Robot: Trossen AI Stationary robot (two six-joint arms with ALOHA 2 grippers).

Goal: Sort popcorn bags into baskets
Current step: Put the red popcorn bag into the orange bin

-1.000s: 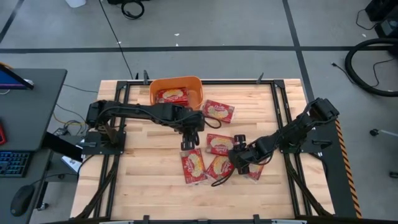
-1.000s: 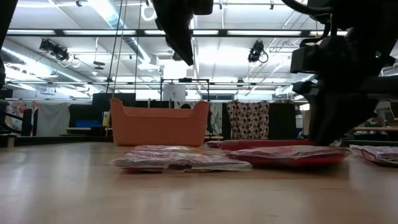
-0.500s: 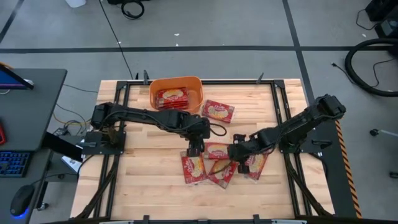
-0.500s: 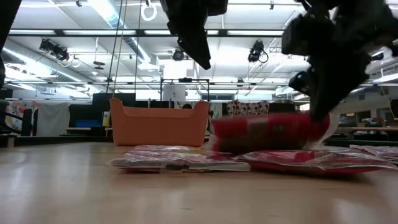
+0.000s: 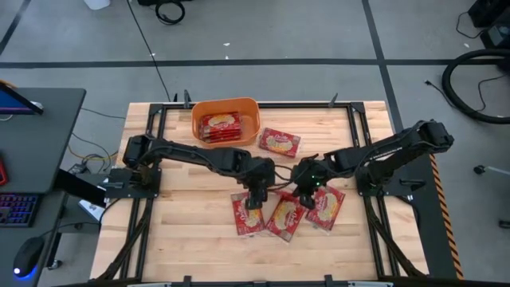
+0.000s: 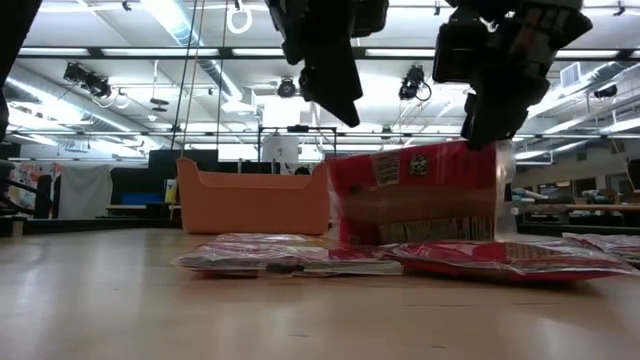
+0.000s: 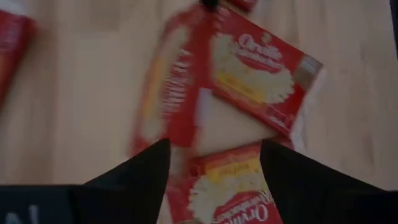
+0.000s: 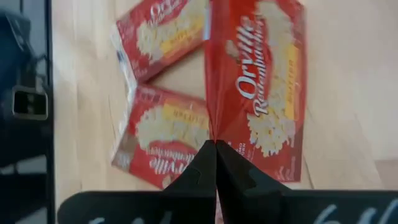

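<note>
With our left gripper hovering spread and empty above the flat popcorn bags below the basket, our right gripper pinches one light, floppy, likely slippery bag by its edge, hanging clear of the table.

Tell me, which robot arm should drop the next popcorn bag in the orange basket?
Probably the left, after taking it from the right. The right claw is shut on a popcorn bag lifted off the table. The left claw is open and empty above the other bags, and nearer the basket.
</note>
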